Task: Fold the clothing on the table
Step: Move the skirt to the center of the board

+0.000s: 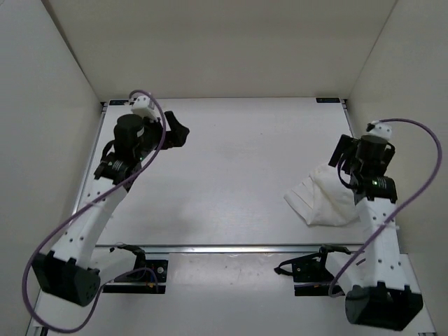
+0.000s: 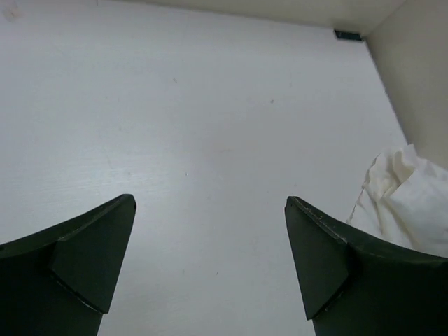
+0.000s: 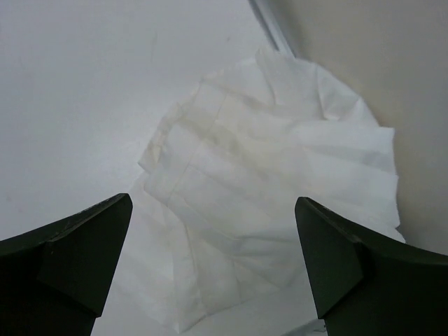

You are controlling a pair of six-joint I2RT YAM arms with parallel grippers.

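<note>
Clothing (image 1: pixel 323 199) lies crumpled on the right side of the surface (image 1: pixel 231 161), close to its right rail (image 3: pixel 269 24), bunched so that no clean long axis shows. Your right arm (image 1: pixel 378 210) is by far the nearer: its jaws hang spread wide and empty well above the heap, which lies straight ahead of them. Your left arm (image 1: pixel 91 217) sits at the far left, jaws equally wide and empty, the garment well apart to its right.

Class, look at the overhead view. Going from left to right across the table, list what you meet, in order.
Left gripper → bare table → clothing. The right gripper hangs over the clothing's right part, so its place is unclear and it is left out.
</note>
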